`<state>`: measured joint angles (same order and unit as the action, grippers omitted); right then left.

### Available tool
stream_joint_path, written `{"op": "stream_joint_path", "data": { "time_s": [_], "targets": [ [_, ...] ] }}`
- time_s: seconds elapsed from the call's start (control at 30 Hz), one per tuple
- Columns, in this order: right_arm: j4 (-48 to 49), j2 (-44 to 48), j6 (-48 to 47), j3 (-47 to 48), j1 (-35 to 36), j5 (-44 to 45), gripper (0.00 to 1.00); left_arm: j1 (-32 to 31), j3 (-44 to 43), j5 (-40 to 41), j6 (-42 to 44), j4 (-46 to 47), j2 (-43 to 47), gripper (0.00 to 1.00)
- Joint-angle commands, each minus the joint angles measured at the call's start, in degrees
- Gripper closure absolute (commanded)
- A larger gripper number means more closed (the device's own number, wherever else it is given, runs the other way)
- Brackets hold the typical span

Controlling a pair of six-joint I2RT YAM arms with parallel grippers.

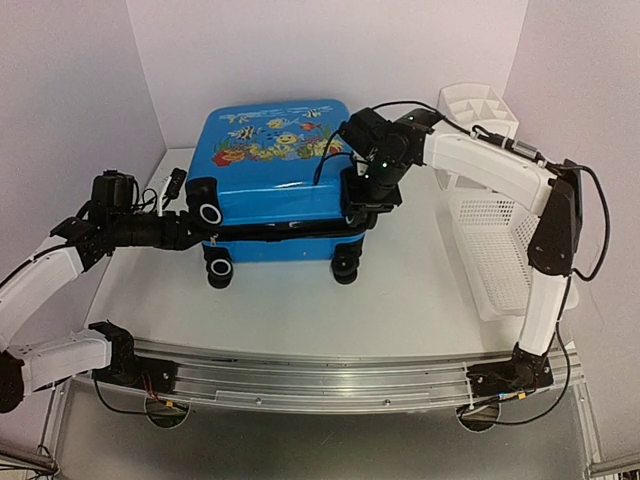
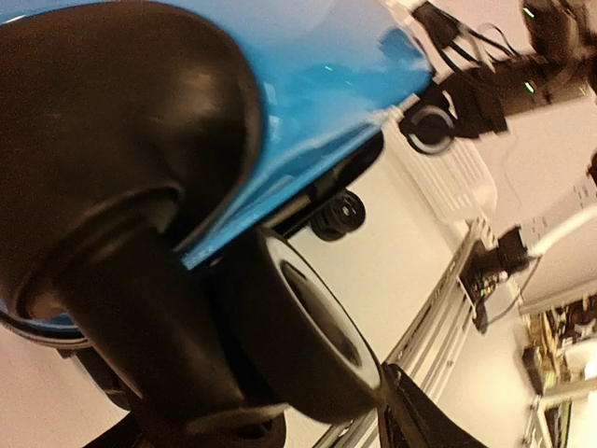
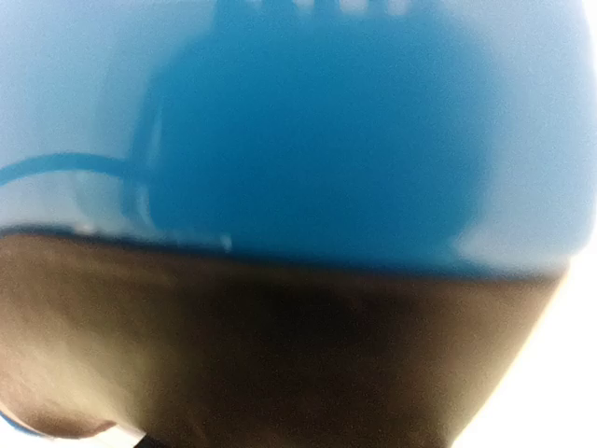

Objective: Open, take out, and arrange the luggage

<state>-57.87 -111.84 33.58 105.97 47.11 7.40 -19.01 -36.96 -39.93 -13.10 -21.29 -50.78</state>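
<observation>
The luggage [image 1: 275, 150], a bright blue suitcase with a fish print, lies flat on the table with its lid up and its wheels toward me. My left gripper [image 1: 205, 218] is at its near left corner. In the left wrist view a black-and-white wheel [image 2: 317, 327] fills the space at the jaws, and one fingertip [image 2: 410, 415] sits right by its rim. My right gripper [image 1: 368, 200] is clamped on the near right corner. In the right wrist view only the blue shell [image 3: 354, 121] and a dark blur show, and the fingers are hidden.
A white perforated basket [image 1: 490, 245] stands right of the luggage, with a white compartmented organizer [image 1: 478, 108] behind it. A metal rail [image 1: 320, 365] runs along the table's near edge. White walls close the back and both sides.
</observation>
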Motion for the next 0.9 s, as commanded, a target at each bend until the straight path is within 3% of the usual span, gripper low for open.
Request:
{"op": "stream_joint_path", "data": {
  "time_s": [0.0, 0.23, 0.43, 0.57, 0.7, 0.87],
  "targets": [
    [8.45, 5.17, -0.28, -1.06, -3.99, 1.34, 1.0, -2.55, -12.36, -15.15, 24.25, 4.78, 1.16, 0.24],
    [8.71, 5.9, -6.55, -3.91, -9.15, -1.26, 1.0, -1.84, -22.09, -16.34, 40.42, -13.5, 0.21, 0.02],
    [8.93, 8.47, -13.83, -9.0, -11.81, -5.04, 1.0, -1.86, -26.29, -15.77, 47.7, -24.36, 0.06, 0.01],
    [8.92, 13.03, -17.1, -14.77, -13.26, -6.91, 1.0, -1.47, -26.8, -6.48, 40.8, -15.88, -0.78, 0.03],
    [8.88, 16.29, -18.01, -19.73, -16.66, -6.9, 1.0, 0.98, -29.24, 5.82, 37.89, -9.26, -7.06, 0.14],
    [8.64, 13.92, -20.37, -17.12, -20.98, -9.25, 1.0, 7.52, -37.23, 6.75, 36.78, -7.92, -19.23, 0.19]
  ]
}}
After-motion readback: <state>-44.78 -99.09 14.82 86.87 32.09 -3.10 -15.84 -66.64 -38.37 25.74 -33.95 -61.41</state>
